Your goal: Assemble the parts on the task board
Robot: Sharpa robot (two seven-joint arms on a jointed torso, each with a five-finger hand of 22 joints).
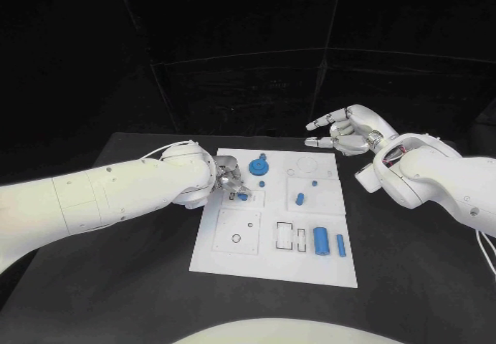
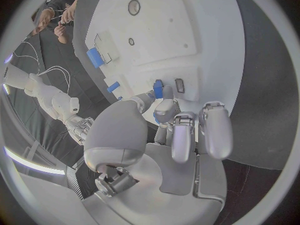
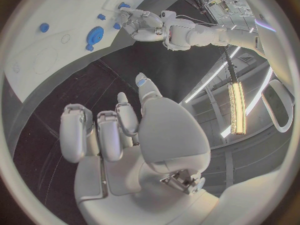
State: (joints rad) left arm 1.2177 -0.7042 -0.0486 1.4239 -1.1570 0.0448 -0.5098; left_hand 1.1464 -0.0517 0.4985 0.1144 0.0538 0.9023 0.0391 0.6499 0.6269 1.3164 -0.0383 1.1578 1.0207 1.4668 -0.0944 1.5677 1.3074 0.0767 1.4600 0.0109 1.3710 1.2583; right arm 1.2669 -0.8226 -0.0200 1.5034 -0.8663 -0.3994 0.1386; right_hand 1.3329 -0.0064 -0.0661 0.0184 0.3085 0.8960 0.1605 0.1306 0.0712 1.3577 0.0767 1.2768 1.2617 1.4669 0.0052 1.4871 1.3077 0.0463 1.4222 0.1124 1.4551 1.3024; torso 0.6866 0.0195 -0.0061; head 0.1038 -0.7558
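The white task board [image 1: 271,264] lies in the middle of the black table. My left hand [image 1: 229,182] is over its left side and pinches a small blue part [image 2: 158,90] in its fingertips, just beside a small rectangular slot [image 2: 179,85]. A round blue disc part [image 1: 259,168] stands at the board's far end, and an oblong blue piece [image 1: 299,198] lies near the middle. A blue cylinder [image 1: 322,241] and a thin blue bar [image 1: 340,245] lie at the right. My right hand [image 1: 341,129] hovers beyond the board's far right corner, fingers apart, holding nothing.
Rectangular slots [image 1: 284,235] and round holes [image 1: 236,239] mark the board's near half. A small blue peg [image 1: 262,183] stands near the disc. Bare black table [image 1: 135,287] surrounds the board on every side.
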